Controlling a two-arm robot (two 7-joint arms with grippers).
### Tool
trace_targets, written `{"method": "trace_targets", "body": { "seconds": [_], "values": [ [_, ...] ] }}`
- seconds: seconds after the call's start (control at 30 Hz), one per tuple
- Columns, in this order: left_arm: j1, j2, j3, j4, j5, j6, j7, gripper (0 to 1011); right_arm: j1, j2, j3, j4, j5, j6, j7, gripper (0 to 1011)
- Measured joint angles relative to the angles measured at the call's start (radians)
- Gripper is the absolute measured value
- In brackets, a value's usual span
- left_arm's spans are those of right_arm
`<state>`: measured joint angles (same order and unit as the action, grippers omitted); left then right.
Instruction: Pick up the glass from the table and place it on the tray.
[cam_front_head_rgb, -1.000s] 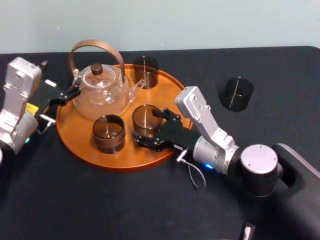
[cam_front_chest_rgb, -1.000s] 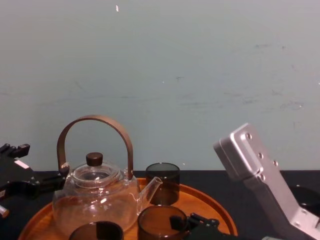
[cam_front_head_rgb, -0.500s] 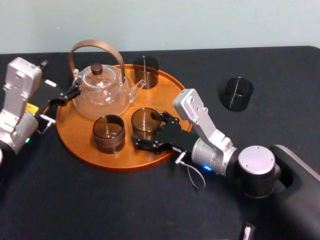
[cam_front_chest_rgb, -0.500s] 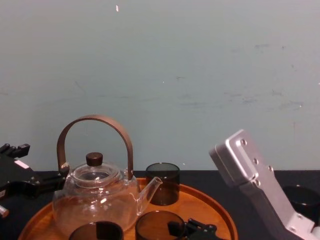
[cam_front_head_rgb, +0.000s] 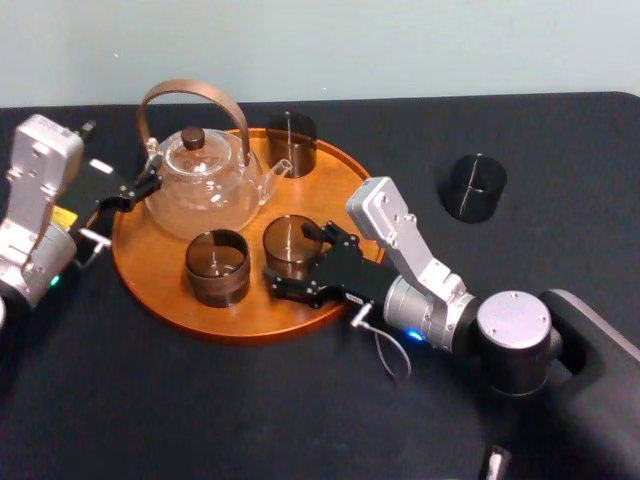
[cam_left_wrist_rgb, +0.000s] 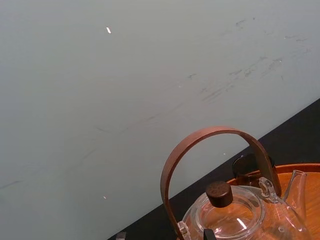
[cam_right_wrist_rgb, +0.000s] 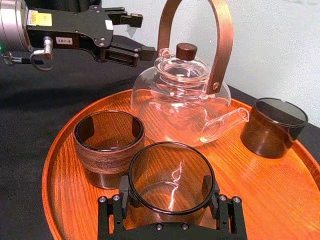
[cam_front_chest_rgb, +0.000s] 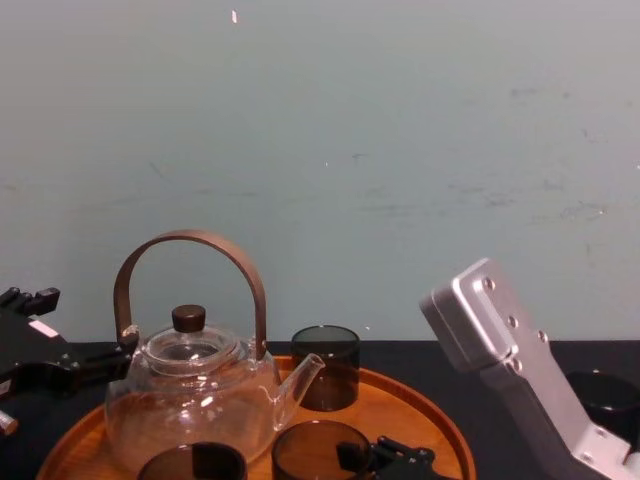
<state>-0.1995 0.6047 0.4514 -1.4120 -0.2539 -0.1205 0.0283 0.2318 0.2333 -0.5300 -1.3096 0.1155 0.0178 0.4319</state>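
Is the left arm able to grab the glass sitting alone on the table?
Probably not: the left gripper sits by the teapot, and the tray and right arm lie between it and that glass.

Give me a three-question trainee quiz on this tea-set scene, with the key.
1. True or false: the right gripper is closed on the teapot.
2. How many dark glasses are inside the tray?
3. Where is the stray glass? A) on the table, right of the tray; B) inside the teapot; C) on the teapot's lid.
Key: 1 false, it is open around a glass on the tray, and the left gripper sits open beside the teapot; 2 three; 3 A.
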Motion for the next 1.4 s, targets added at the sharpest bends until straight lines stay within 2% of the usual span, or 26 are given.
{"method": "trace_targets", "body": {
  "seconds": [0.17,0.3,0.73,1.13,1.4],
  "values": [
    [0.000,0.000,0.000,0.000,0.000,0.000,0.000,1001,0.000,0.000,0.000,0.000,0.000,0.000,0.000,926],
    [0.000,0.000,0.000,0.000,0.000,0.000,0.000,1001,-0.001,0.000,0.001,-0.001,0.000,0.000,0.000,1002],
    [0.000,0.000,0.000,0.000,0.000,0.000,0.000,1001,-0.009,0.007,0.005,-0.008,0.023,0.002,0.016,1002],
    [0.000,0.000,0.000,0.000,0.000,0.000,0.000,1001,-0.069,0.057,0.011,-0.100,0.039,0.044,0.009,1003],
    [0.000,0.000,0.000,0.000,0.000,0.000,0.000,1001,-0.137,0.104,0.048,-0.181,0.048,0.057,-0.024,1002]
  ]
}}
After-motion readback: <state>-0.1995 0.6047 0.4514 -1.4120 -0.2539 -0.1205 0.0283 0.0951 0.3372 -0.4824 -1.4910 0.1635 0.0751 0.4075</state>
